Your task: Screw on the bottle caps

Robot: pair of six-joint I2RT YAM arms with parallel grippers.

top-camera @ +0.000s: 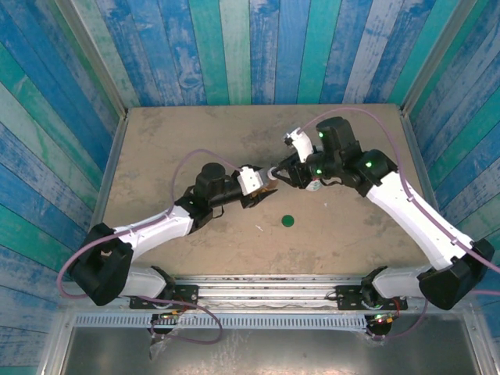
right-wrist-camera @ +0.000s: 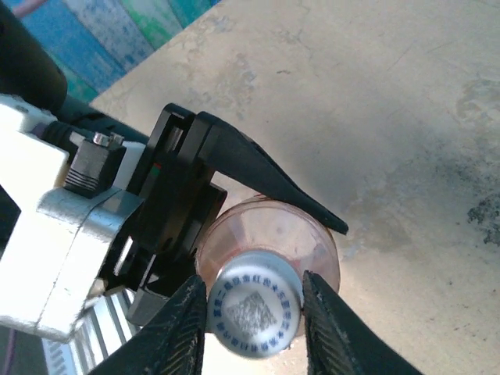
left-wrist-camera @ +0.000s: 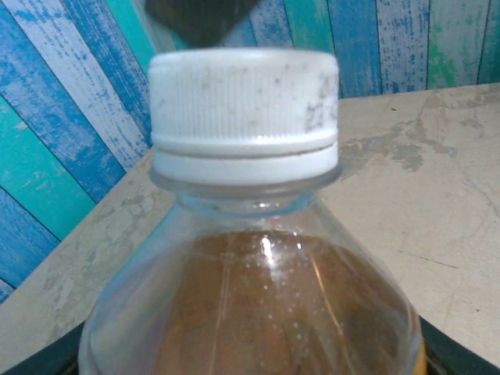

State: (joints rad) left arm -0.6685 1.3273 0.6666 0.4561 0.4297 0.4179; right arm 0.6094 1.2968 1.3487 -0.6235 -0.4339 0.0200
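Top external, left gripper [top-camera: 262,190]: reaching to mid-table and clamping the clear bottle [top-camera: 271,185], apparently bracing it so it is not spinning along with its cap.
Top external, right gripper [top-camera: 283,173]: meeting that bottle from the opposite side, at neck height; its fingers are showing too small here to read.
Top external, green cap [top-camera: 287,221]: lying flat on the table [top-camera: 156,156], near the grippers and not yet on any bottle.
Top external, pale shape [top-camera: 295,141]: sitting beside the right wrist, too small to tell whether it is a bottle or an arm part.
Left wrist, white cap [left-wrist-camera: 244,101]: sitting level on the clear bottle's neck, its skirt meeting the collar ring, so it is looking nearly or fully seated.
Left wrist, hidden: the bottle is crowding the lens and cutting off the left fingers; a dark blur is hanging just above the cap.
Right wrist, left finger [right-wrist-camera: 269,183]: pressing across the bottle's shoulder, pinching it.
Right wrist, right fingers [right-wrist-camera: 183,328]: standing either side of the white cap, right at its rim; whether they are gripping or just clearing it, I cannot tell.
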